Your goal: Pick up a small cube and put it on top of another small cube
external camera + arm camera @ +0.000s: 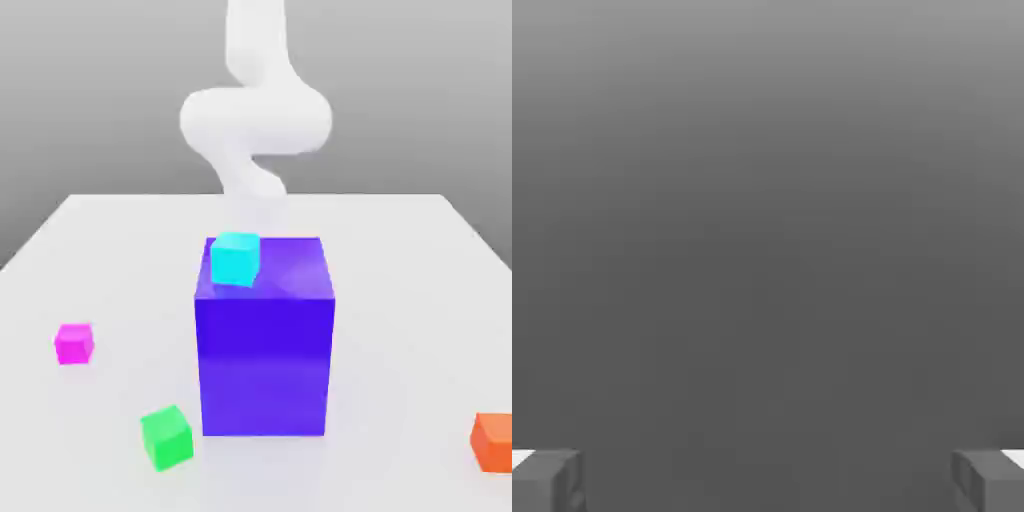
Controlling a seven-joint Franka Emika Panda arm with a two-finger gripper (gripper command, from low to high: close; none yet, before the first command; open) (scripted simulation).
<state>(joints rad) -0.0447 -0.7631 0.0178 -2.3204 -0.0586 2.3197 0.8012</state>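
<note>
The small cube (74,343), bright magenta-pink, rests on the white table at the exterior view's left. The other small cube (166,437), bright green, lies nearer the front, a little to the right of the magenta one and just left of the big block. They are apart and nothing touches them. In the hand view my gripper (768,482) is open: its grey fingertips (547,482) stand far apart with only plain grey background between them. The white arm (255,120) rises behind the table's far edge.
A big blue-violet block (265,350) stands mid-table with a small cyan cube (235,258) on its top left corner. A small orange cube (493,441) sits at the front right edge. The white table (400,260) spreads around them.
</note>
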